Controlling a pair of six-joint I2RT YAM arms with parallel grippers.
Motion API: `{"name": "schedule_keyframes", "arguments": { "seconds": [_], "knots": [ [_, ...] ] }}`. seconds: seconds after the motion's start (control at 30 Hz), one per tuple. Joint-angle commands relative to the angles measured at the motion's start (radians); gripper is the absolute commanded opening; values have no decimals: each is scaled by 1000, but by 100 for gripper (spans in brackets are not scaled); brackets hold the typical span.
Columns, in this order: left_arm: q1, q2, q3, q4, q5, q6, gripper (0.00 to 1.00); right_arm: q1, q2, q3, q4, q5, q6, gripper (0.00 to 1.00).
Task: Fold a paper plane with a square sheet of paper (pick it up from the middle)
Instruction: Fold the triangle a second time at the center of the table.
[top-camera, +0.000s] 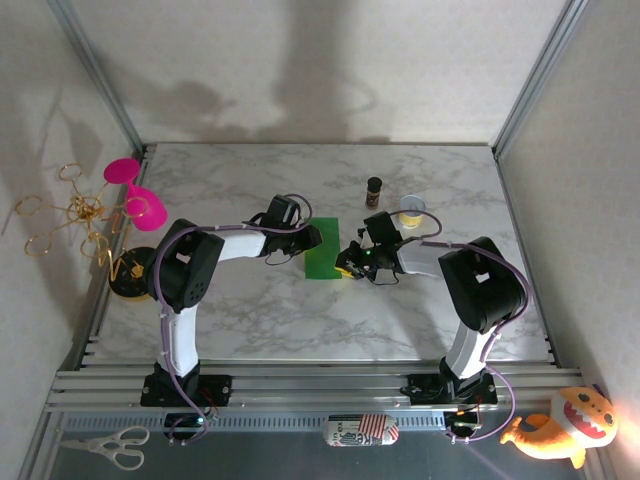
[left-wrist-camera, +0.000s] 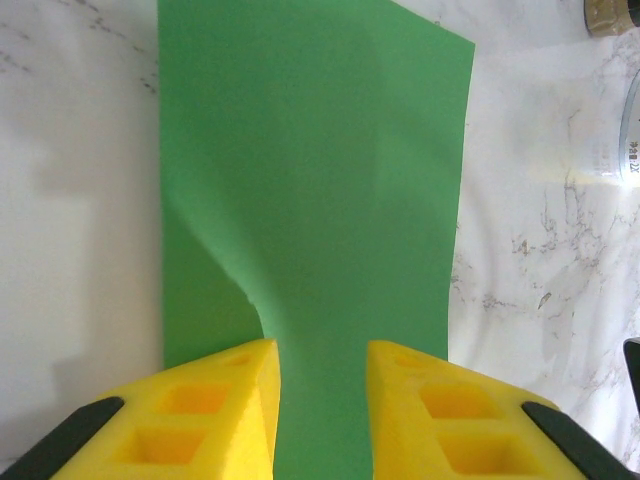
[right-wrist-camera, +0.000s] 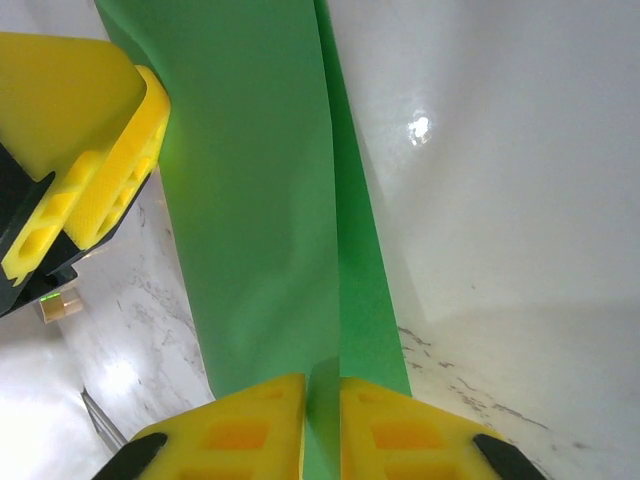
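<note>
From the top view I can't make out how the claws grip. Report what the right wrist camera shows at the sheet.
Observer: The right claw has its fingers close on either side of the edge of the sheet of paper. I can't confirm a firm pinch.
Operator: Now check the left wrist.
Observer: The left claw stands open, green showing between its fingers, and a curved ridge runs up the paper from beside one finger.
</note>
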Motion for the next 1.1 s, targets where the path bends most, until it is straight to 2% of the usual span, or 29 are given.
{"name": "schedule_keyframes", "arguments": {
  "seconds": [0.0,0.17,0.27,0.43,0.63,1.07],
  "knots": [
    [3,38,-25,-55,-27,0,29,5,-31,-17,-3,17,11,17],
    [-2,-3,-22,-34,-7,13,30,3,-35,-17,-14,17,19,4],
    [-5,-67,-19,-11,5,17,33,3,-49,-22,-34,42,18,0],
    [-5,-90,-31,15,15,1,37,0,-66,-33,-69,49,2,0],
    [-4,-32,-23,15,12,-10,29,-2,-72,-29,-121,46,-26,0],
    [-4,29,4,-37,-18,8,22,-7,-72,3,-135,17,-58,0]
  ]
}}
